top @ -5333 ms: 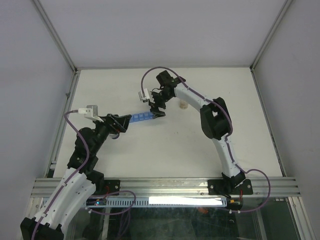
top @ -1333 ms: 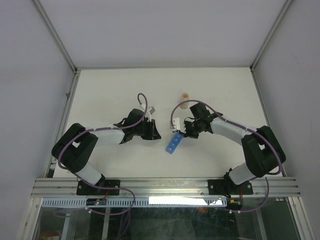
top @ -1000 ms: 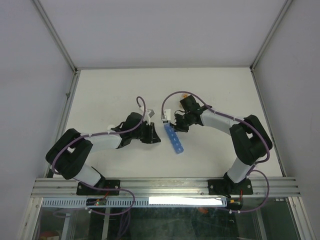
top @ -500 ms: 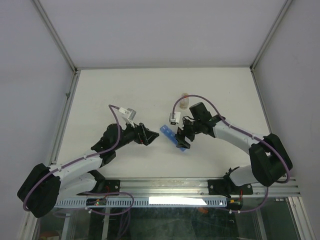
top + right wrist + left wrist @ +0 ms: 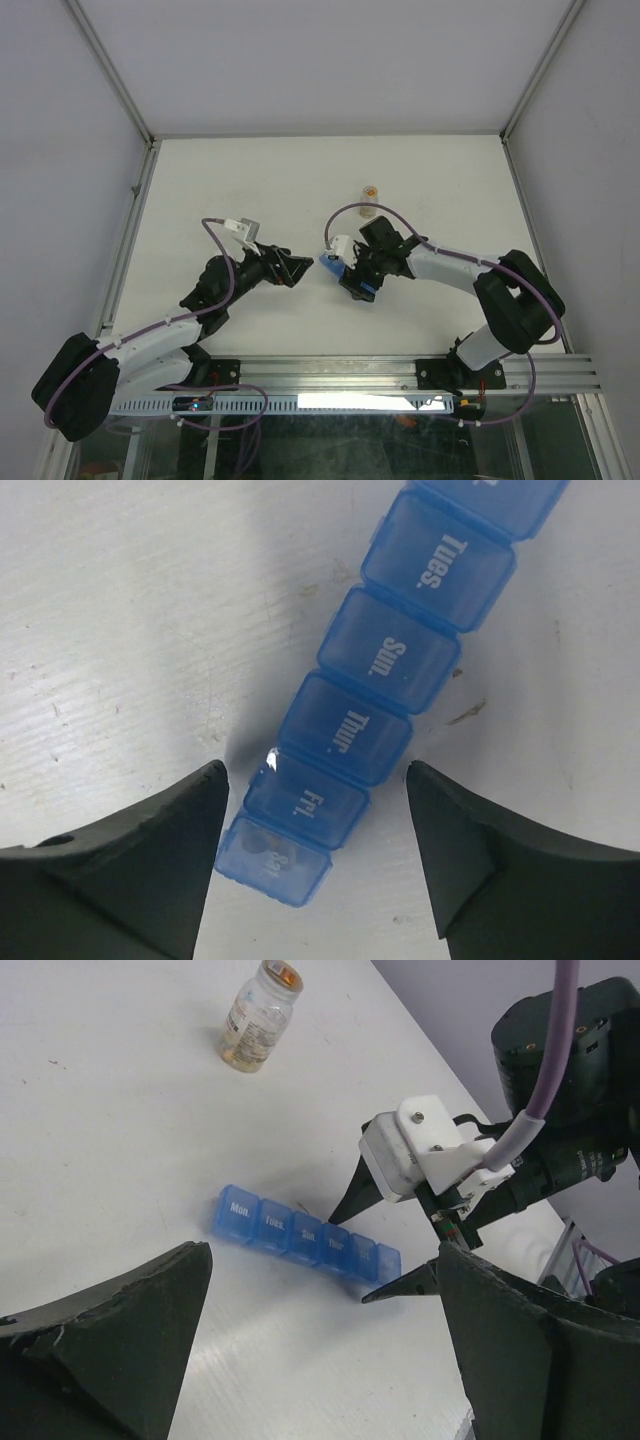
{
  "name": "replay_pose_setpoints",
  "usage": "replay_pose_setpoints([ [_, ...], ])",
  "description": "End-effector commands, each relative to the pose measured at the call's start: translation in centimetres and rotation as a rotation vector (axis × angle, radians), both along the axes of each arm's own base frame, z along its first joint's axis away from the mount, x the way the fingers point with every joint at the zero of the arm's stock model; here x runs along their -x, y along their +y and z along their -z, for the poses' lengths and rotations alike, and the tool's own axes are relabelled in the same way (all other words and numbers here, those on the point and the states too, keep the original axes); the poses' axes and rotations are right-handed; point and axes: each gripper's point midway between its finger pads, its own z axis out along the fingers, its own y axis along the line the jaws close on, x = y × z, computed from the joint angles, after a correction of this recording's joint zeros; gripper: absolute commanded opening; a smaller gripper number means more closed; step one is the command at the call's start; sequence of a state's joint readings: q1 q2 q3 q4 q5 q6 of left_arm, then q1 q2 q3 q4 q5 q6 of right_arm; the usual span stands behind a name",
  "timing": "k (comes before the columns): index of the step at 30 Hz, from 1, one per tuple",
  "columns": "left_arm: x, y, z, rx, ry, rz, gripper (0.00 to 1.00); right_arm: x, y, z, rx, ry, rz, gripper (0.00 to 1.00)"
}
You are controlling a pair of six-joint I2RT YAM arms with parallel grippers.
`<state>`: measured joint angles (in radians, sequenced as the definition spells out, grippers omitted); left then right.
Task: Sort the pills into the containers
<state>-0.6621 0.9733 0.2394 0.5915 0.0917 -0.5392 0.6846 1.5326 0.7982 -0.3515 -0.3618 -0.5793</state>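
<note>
- The pill organizer [image 5: 395, 705], a blue strip with day-labelled lids, lies flat near the middle of the worktop [image 5: 220, 180], slightly toward its near edge. Every lid I can read looks shut.
- The pills [image 5: 243, 1055] appear as an orange-tan layer in the small clear bottle [image 5: 260, 1010], which stands upright well apart from the strip, toward the far edge.
- The right gripper [image 5: 315, 772] is closing but still mostly open, its 2 fingers straddling the Fri. and Sat. end without visibly touching it.
- The left gripper [image 5: 297, 268] is spread wide, holds nothing and sits near the Mon. end.
- Risk: closing on that end could pivot or skid the light strip, or press a lid tighter rather than lift it. The 2 grippers are close enough to knock together.
- Hard to tell: a dark smudge inside Sat. may be pills or shadow. The strip's far compartment is cut off in the right wrist view. Whether the bottle is capped is unclear.
</note>
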Motion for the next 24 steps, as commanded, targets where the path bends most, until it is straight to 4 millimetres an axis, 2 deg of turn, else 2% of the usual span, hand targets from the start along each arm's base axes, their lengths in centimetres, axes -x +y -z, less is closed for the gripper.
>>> replay_pose_setpoints([
  [1, -0.2, 0.3, -2.4, 0.041, -0.080, -0.024, 0.99, -1.8, 1.7, -1.7, -0.035, -0.067, 0.007, 0.69],
  [8, 0.6, 0.4, -1.5, -0.005, -0.091, 0.008, 0.99, -0.9, 2.4, -2.1, -0.057, -0.046, -0.095, 0.41],
  [11, 1.0, 0.3, -0.9, -0.022, -0.091, 0.033, 0.98, -0.4, 2.7, -2.1, -0.058, -0.044, -0.181, 0.34],
  [18, 2.9, -0.1, -0.6, -0.040, -0.222, 0.135, 0.90, 2.7, 2.8, -2.4, -0.076, -0.038, -0.523, 0.33],
  [24, 5.2, -1.0, -1.2, -0.046, -0.379, 0.223, 0.90, 2.6, 2.2, -1.3, -0.029, -0.040, -0.609, 0.34],
])
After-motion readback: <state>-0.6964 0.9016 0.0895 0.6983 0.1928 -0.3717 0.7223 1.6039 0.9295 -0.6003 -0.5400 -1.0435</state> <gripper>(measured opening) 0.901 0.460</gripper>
